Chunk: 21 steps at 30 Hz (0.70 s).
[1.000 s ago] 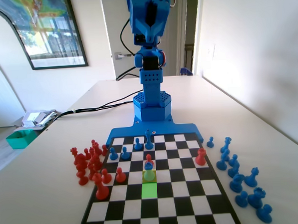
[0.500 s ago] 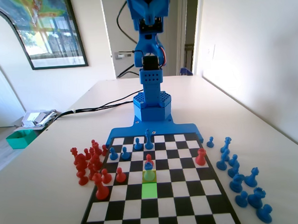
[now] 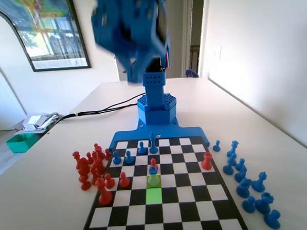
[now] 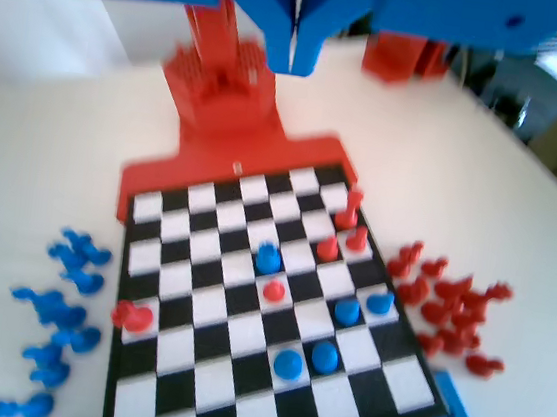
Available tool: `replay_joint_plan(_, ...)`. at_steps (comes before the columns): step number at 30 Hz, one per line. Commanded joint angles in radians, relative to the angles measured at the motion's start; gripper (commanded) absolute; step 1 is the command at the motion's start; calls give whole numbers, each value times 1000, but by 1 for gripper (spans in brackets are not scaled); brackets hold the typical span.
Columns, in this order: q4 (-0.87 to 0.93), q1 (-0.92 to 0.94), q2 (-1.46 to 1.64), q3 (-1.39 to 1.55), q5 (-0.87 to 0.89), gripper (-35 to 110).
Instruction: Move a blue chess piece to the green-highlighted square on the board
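Swinging since a moment ago, the blurred gripper hangs high over the board, fingers closed and empty. The blue chess piece stands on the yellow-green square just behind the green-highlighted square; a centred, vertical descent seems best.

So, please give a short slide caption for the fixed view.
Blue pawn waits on the yellow-green square, next to the green square; arm raised above.
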Motion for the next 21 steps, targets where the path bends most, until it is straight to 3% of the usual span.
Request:
replay_joint_plan(1,-5,0,-109,-78,-20,1)
replay_joint_plan(21,-247,-103,-319,78,-149,11)
